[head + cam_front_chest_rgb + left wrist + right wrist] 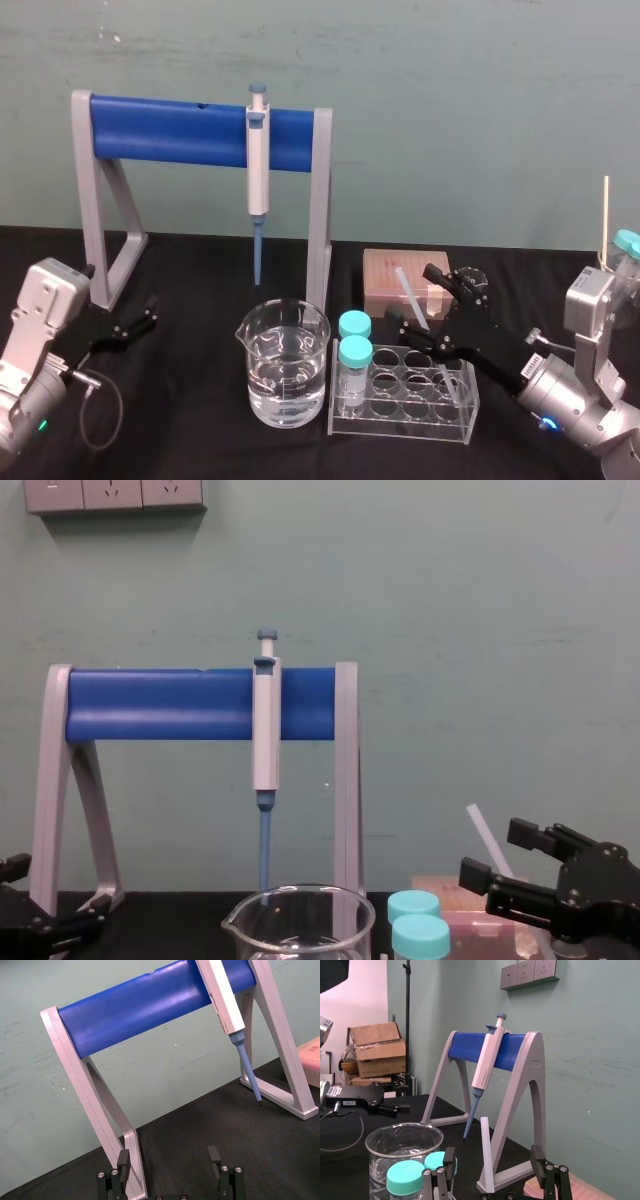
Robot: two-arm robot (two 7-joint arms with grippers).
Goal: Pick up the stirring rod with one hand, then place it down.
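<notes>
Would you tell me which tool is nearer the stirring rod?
The right tool: it is open around the stirring rod, whereas the left tool sits by the stand.

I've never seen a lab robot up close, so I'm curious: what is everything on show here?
Pipette stand: 1, grey legs and blue bar, back left.
Pipette: 1, pale grey with blue tip, hanging from the bar.
Beaker: 1, clear glass holding clear liquid, front centre.
Tube rack: 1, clear, right of the beaker.
Vials: 2, teal caps, at the rack's left end.
Stirring rod: 1, translucent white, leaning in the rack.
Box: 1, pinkish, behind the rack.
Thin stick: 1, pale, upright at far right.
Table: 1, black.
Left gripper: black, open, low at left.
Right gripper: black, open, fingers either side of the rod.
</notes>
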